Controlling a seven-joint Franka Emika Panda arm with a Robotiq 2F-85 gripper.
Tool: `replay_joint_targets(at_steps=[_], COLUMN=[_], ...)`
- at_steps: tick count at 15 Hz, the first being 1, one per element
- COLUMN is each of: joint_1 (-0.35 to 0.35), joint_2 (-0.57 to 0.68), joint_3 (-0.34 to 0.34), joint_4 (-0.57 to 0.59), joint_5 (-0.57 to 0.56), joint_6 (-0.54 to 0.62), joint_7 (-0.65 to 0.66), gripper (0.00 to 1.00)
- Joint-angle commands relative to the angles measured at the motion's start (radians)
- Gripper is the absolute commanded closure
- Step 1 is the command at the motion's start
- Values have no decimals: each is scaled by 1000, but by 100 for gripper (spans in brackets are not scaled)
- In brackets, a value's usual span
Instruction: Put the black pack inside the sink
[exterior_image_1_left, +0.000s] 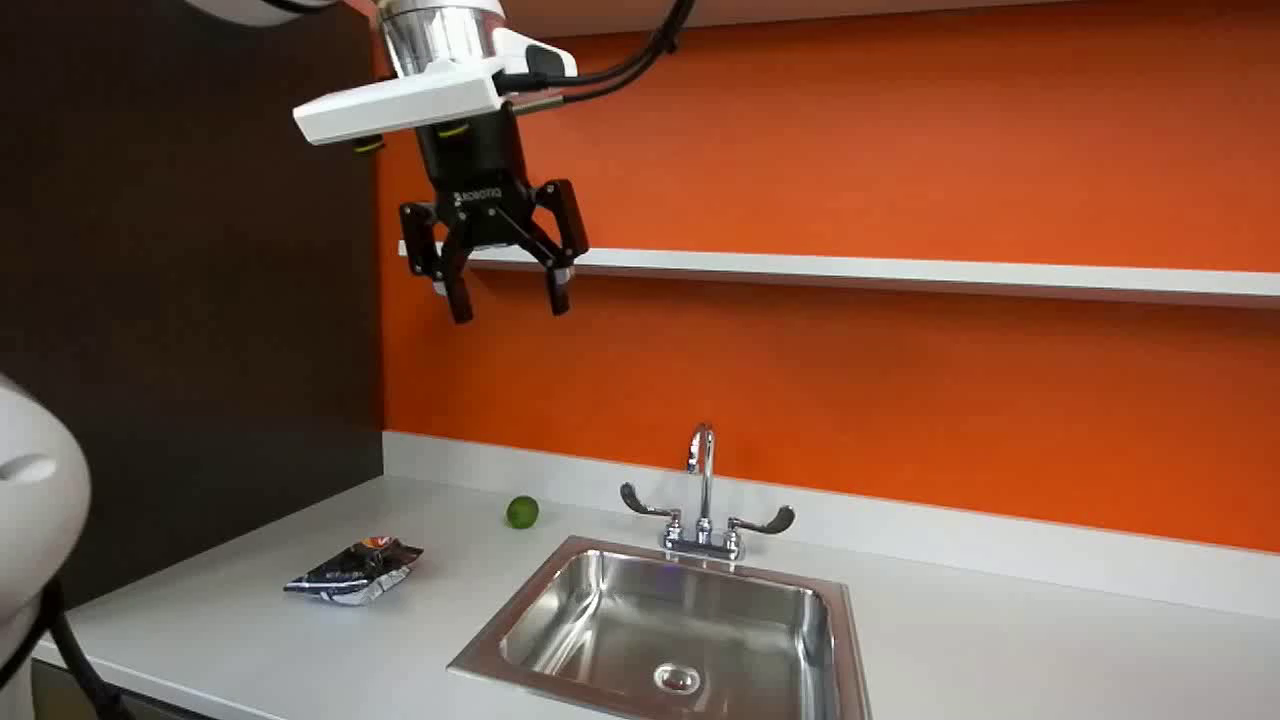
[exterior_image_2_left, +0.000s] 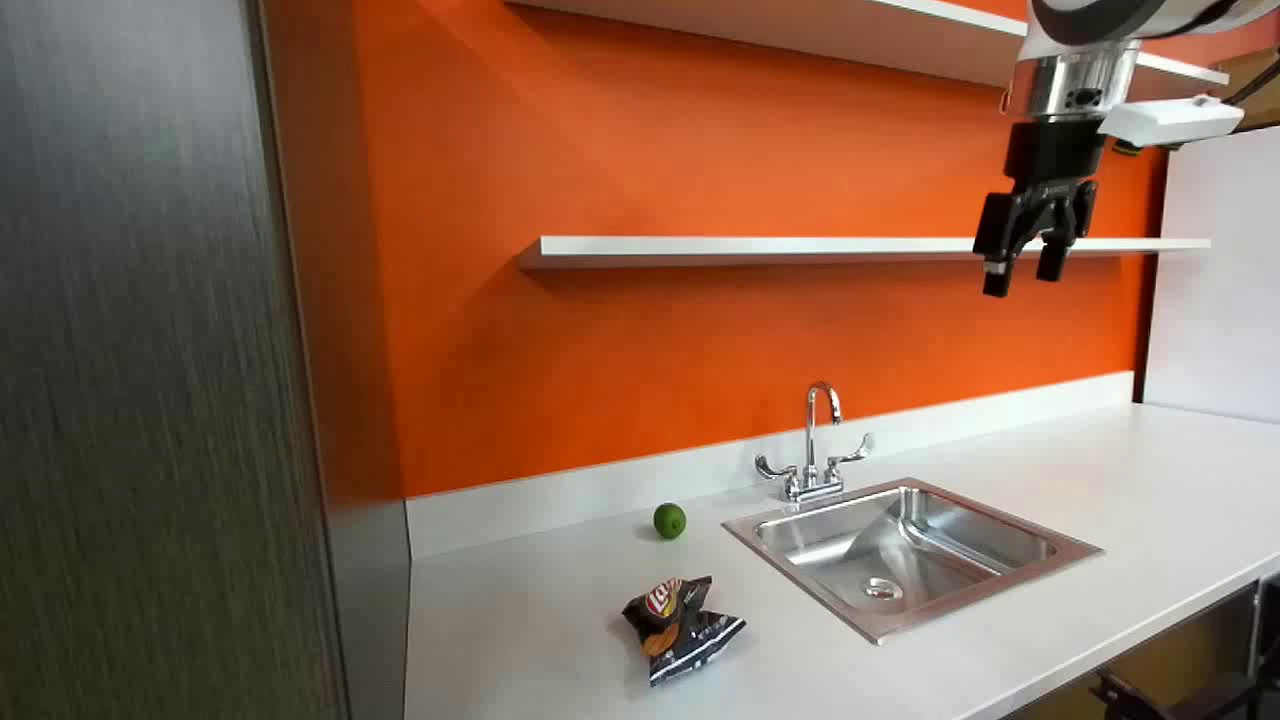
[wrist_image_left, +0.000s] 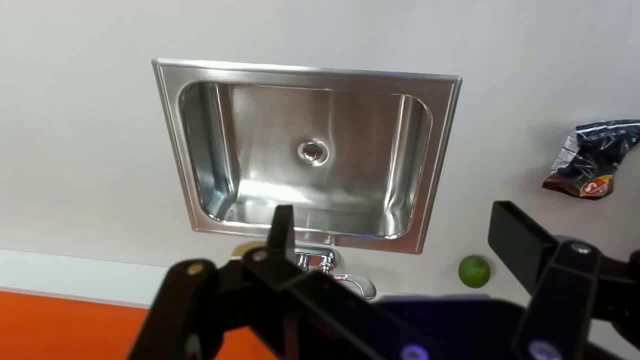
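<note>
Black pack (exterior_image_2_left: 678, 630) lies crumpled on the pale counter (exterior_image_2_left: 520, 640), beside the sink (wrist_image_left: 432, 165) and outside its rim. Largest of all from where I stand is the bright orange wall (exterior_image_1_left: 950, 400), rising behind the counter. Below it the worktop stretches long and flat, with a tall dark panel (exterior_image_1_left: 200, 250) closing off one end, and a narrow white shelf (exterior_image_1_left: 900, 266) crosses the orange higher up. Set into the counter is the sink, a rectangular steel basin with a broad flat rim. Up in the air, well clear of the counter, hangs the black gripper (exterior_image_1_left: 510, 312), pointing down, its fingers (exterior_image_1_left: 560, 292) spread wide apart. On the wall side of the sink stands a chrome faucet (exterior_image_1_left: 706, 500) with a tall curved neck and a lever handle to each side. Then the pack again: dark and crinkly, with a reddish and yellow emblem and light stripes along one edge, well apart from the gripper. Smallest comes a round green ball (exterior_image_2_left: 669, 521), resting on the counter near the pack and closer to the wall.
</note>
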Motion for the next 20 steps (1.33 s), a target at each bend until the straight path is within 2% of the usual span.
replay_joint_targets(at_steps=[1, 3, 7, 9, 13, 16, 20], joint_1=[4, 4, 15, 23, 23, 47, 120], joint_2=[1, 1, 35, 64, 167, 275, 425], joint_3=[-2, -2, 64, 113, 239, 316, 340], joint_4=[2, 2, -54, -91, -150, -145, -121], joint_5=[-2, -2, -12, -16, -21, 3, 64], joint_6=[-2, -2, 68, 142, 291, 333, 385], joint_7=[3, 3, 76, 138, 307, 402, 425], gripper=[0, 0, 0, 0, 0, 0, 0])
